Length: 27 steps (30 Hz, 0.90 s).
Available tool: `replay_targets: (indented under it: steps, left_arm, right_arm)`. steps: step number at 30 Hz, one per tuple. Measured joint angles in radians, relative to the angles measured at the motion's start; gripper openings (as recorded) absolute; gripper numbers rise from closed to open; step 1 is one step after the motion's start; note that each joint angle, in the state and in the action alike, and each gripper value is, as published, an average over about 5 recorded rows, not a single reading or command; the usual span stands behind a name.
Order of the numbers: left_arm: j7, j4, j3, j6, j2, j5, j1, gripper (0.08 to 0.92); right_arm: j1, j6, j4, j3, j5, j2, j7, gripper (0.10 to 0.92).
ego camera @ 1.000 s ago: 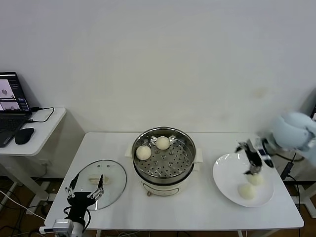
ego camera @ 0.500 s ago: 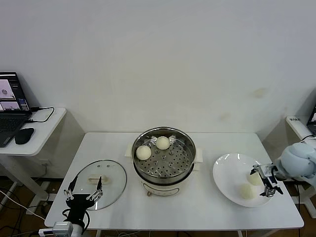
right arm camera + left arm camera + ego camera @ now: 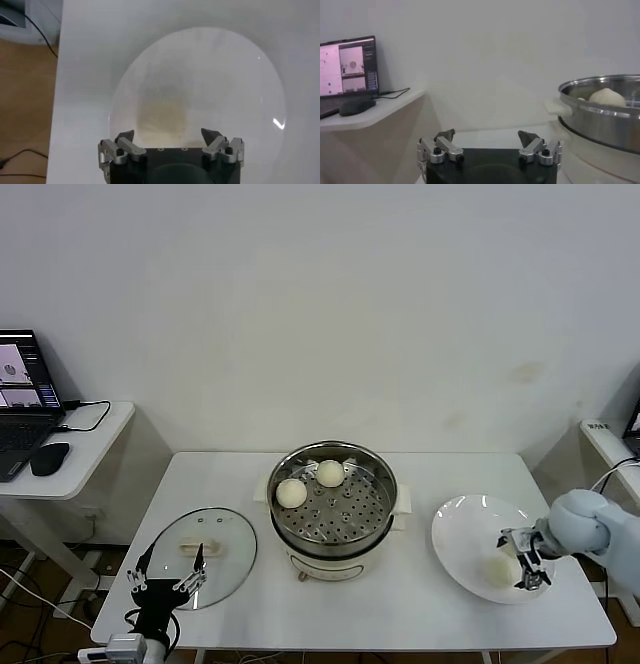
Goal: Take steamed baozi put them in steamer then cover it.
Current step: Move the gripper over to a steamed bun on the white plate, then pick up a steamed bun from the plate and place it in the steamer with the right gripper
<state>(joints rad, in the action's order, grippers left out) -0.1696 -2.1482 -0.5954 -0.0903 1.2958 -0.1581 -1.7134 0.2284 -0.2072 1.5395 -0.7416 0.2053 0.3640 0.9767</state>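
The steel steamer stands mid-table with two baozi on its tray, one near its left rim and one at the back. One of them shows over the steamer rim in the left wrist view. Another baozi lies on the white plate at the right. My right gripper hangs open just over it, and the bun sits close between the open jaws. The glass cover lies flat at the left. My left gripper waits open at its near edge.
A side table at far left carries a laptop and a mouse. The plate reaches close to the table's right and front edges. Bare tabletop lies between steamer and plate.
My right gripper came down from above the plate's far side to low over the near right part of the plate, beside the bun. The left arm barely shifted.
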Motion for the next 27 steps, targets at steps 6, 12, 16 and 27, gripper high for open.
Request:
replay_targets:
  steps: [6, 12, 16, 27]
  left_arm:
    - [0.001, 0.004, 0.009, 0.000, 0.002, 0.001, 0.003, 0.823]
    - [0.003, 0.003, 0.014, -0.002, 0.003, 0.000, 0.005, 0.823]
    - [0.002, 0.009, 0.016, -0.003, 0.006, -0.002, 0.008, 0.823]
    - [0.001, 0.021, 0.022, -0.003, 0.004, -0.003, 0.015, 0.823]
  right_arm:
    - [0.024, -0.004, -0.023, 0.018, 0.003, 0.024, -0.006, 0.799]
    - [0.036, -0.008, -0.039, 0.030, 0.009, 0.038, -0.005, 0.728]
    - [0.038, -0.009, -0.045, 0.036, 0.011, 0.044, -0.004, 0.682]
    - [0.005, -0.013, -0.039, 0.036, -0.009, 0.034, 0.013, 0.598]
